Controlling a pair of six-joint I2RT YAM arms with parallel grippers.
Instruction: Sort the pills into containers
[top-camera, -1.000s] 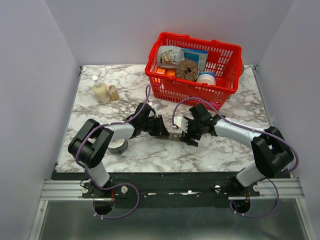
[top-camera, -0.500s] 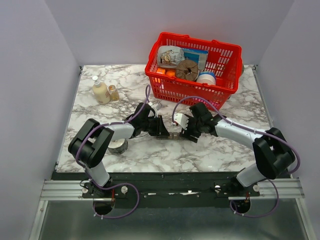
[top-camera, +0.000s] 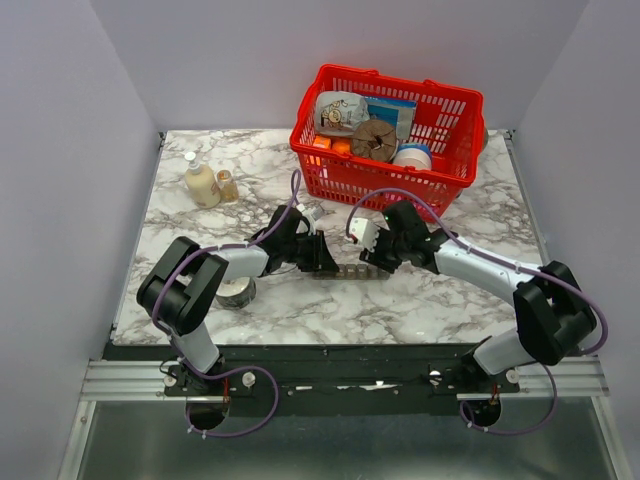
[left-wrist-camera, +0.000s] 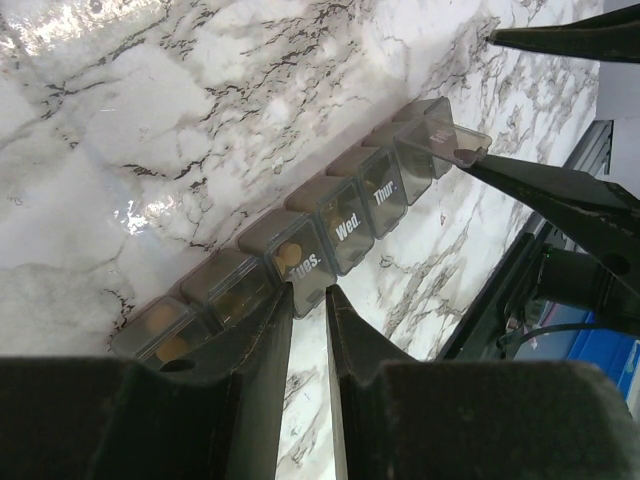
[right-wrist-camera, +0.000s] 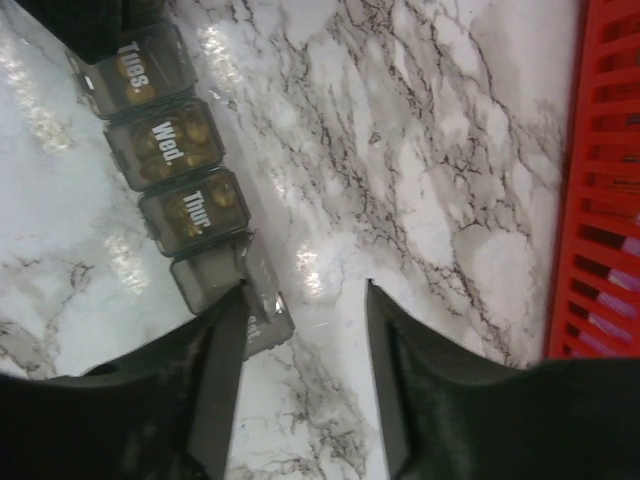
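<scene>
Over the last second my right end effector (right-wrist-camera: 305, 288) lifted back from the containers (left-wrist-camera: 345, 225) toward the red basket (top-camera: 385, 175), fingers apart, just beside the open end lid. The left end effector (left-wrist-camera: 308, 292), nearly together on nothing, stayed braced against the strip on the surface (top-camera: 250, 170). I judged that compartment ready for filling.

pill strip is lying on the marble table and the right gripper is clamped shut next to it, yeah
Not quite: the right gripper is open, and the right wrist view shows its fingers spread apart. It is next to the pill strip, which does lie on the marble table.
</scene>
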